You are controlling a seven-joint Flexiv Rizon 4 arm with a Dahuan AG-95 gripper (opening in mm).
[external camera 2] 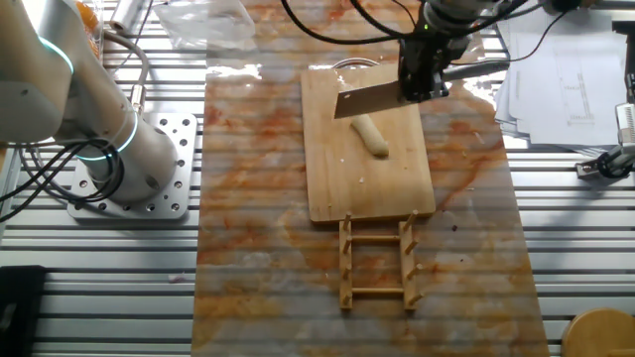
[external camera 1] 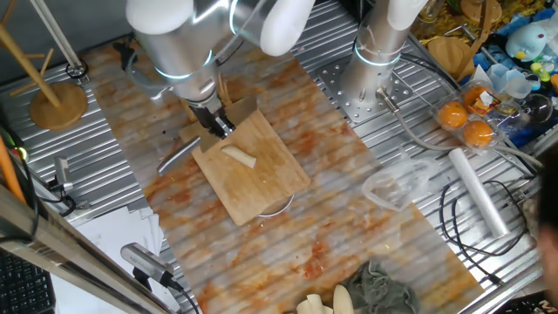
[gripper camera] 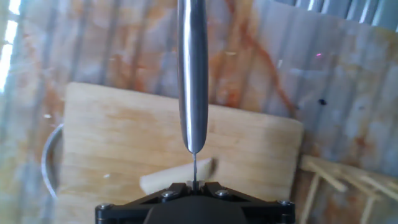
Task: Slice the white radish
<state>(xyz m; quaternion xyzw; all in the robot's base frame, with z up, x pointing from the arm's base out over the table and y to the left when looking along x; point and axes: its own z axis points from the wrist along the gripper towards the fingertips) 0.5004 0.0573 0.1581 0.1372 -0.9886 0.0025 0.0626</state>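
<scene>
On the middle of the table [external camera 1: 488, 262], whose ribbed metal top is covered by a mat [external camera 2: 248, 198] with a mottled orange-and-cream marbled pattern, lies a rectangular wooden cutting board [external camera 1: 261, 179] with a pale, smooth grain. Part of a thin metal ring [gripper camera: 48, 158] shows from under one edge of the board.

The white radish [external camera 2: 372, 136] lies flat on the board, near its centre: a small, smooth, cream-white stick with rounded ends. In the other fixed view its long axis runs slantwise across the board, from the side nearer the knife down toward the rack. In the hand view it is partly hidden by the gripper, a pale bar lying crosswise beneath the blade.

The gripper [external camera 2: 425, 69], black and boxy, holds a knife [external camera 2: 372, 99] with a flat, broad, grey metal blade. The jaws are closed on the knife's blade. The blade hangs on edge well above the radish; its edge does not touch the stick. In the hand view the knife's rounded, polished steel handle [gripper camera: 193, 74] runs up the picture, and the thin line of the blade crosses the radish roughly at right angles to its length.

Just beside the board's near edge in the other fixed view lies a small ladder-shaped wooden rack [external camera 2: 379, 260] with upright pegs.
</scene>
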